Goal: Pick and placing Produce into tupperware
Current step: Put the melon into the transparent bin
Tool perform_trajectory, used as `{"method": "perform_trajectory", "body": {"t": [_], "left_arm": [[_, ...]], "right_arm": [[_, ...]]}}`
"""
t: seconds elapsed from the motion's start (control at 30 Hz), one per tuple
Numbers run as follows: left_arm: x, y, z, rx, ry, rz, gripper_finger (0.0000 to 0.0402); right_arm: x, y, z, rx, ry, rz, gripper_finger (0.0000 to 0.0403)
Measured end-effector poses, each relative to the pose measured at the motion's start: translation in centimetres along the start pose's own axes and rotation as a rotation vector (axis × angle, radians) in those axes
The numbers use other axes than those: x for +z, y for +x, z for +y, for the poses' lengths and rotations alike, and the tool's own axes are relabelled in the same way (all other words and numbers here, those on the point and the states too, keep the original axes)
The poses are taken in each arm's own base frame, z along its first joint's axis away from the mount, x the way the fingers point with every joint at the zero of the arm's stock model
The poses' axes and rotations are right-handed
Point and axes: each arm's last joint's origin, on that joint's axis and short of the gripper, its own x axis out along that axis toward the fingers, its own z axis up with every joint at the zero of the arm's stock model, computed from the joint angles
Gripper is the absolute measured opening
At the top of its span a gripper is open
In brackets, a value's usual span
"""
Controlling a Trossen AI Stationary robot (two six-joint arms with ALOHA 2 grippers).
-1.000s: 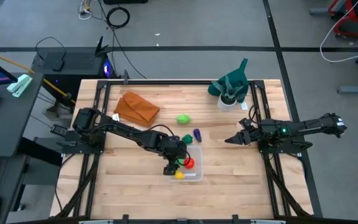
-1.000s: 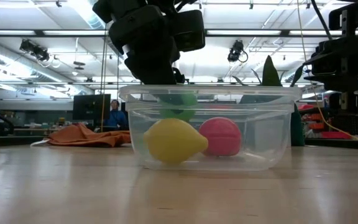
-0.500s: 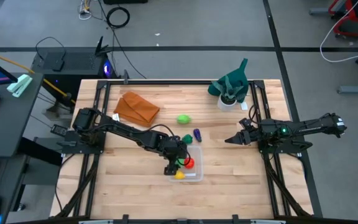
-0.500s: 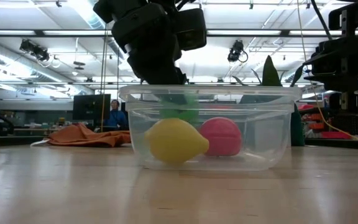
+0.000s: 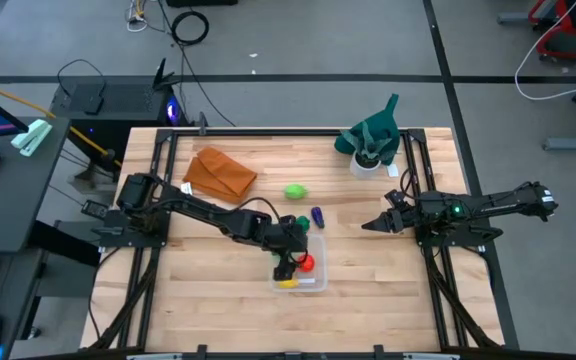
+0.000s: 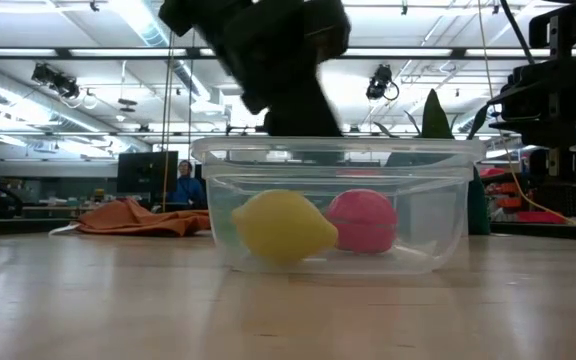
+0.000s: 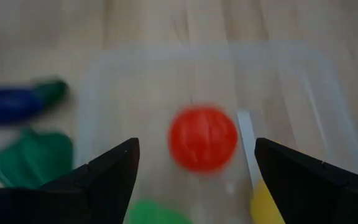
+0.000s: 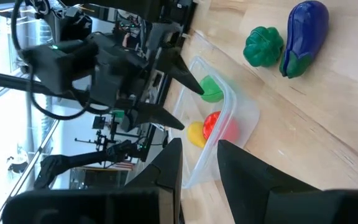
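Note:
The clear tupperware (image 5: 322,262) stands near the table's middle. A yellow piece (image 6: 283,227), a red piece (image 7: 202,138) and a light green piece (image 8: 211,89) lie on its floor. My left gripper (image 7: 196,149) hangs open just above the tub, slanting down, with nothing between its fingers. On the wood just beyond the tub lie a dark green piece (image 5: 301,223) and a purple piece (image 5: 317,216), and farther back a second light green one (image 5: 295,191). My right gripper (image 5: 368,226) waits at the right, slightly open and level.
An orange-brown cloth (image 5: 218,172) lies at the far left. A dark green cloth with a white cup (image 5: 370,145) stands at the far right. Bare wood stretches in front of the tub toward the near edge. A person (image 6: 183,180) shows far off in the room.
My left gripper has swung a little toward the table's right across the tub and tipped its fingers upward, staying open. The tub has kept its place.

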Motion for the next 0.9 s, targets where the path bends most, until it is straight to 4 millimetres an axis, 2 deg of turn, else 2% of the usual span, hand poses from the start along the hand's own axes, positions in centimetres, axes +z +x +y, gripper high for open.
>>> {"method": "perform_trajectory", "body": {"t": [0.23, 0.43, 0.67, 0.9], "left_arm": [[1.8, -0.5, 1.2, 0.121, -0.175, -0.192, 0.0309], [2.9, -2.2, 2.7, 0.234, -0.308, -0.283, 0.0299], [4.1, -4.8, 5.9, 0.34, -0.392, -0.364, 0.0297], [4.4, -5.7, 9.2, 0.403, -0.479, -0.403, 0.0298]], "right_arm": [[0.0, 0.0, 0.0, 0.0, -0.013, 0.0, 0.0068], [0.0, 0.0, 0.0, 0.0, -0.014, 0.0, 0.0068], [0.0, 0.0, 0.0, -0.004, -0.039, 0.002, 0.0068], [0.0, 0.0, 0.0, -0.004, -0.053, 0.002, 0.0068]]}}
